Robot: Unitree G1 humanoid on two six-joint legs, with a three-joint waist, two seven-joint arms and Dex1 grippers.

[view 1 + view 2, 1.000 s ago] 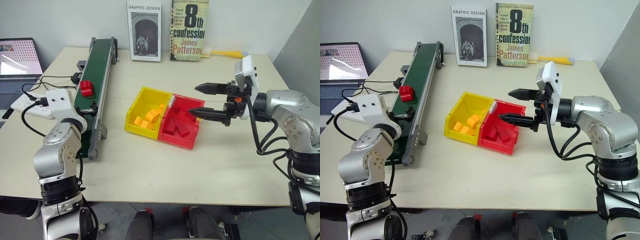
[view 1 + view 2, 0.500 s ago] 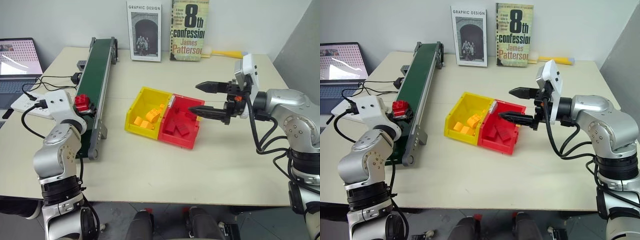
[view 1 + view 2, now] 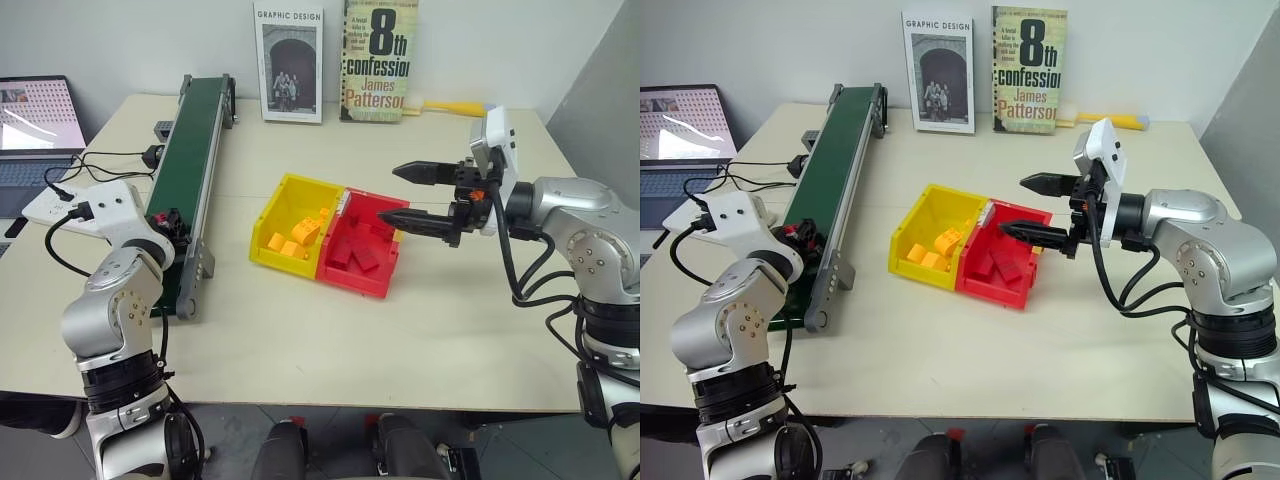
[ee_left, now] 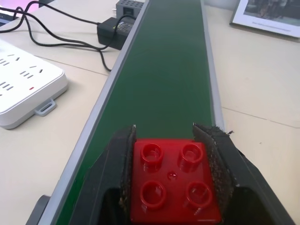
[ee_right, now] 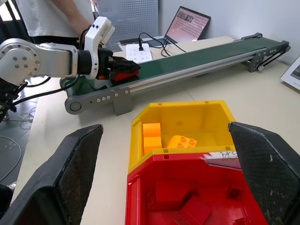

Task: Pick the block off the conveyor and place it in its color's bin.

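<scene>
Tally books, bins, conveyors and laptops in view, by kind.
Books: 2, Graphic Design and 8th Confession
Bins: 2, yellow bin and red bin
Conveyor: 1
Laptop: 1
Total: 6

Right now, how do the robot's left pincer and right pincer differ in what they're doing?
The left pincer is shut on the red block over the green conveyor; the right pincer is open and holds nothing. The left pincer sits low at the conveyor's near end, while the right pincer hangs in the air over the red bin, pointing towards the left arm's side. Both have two black fingers.
</scene>
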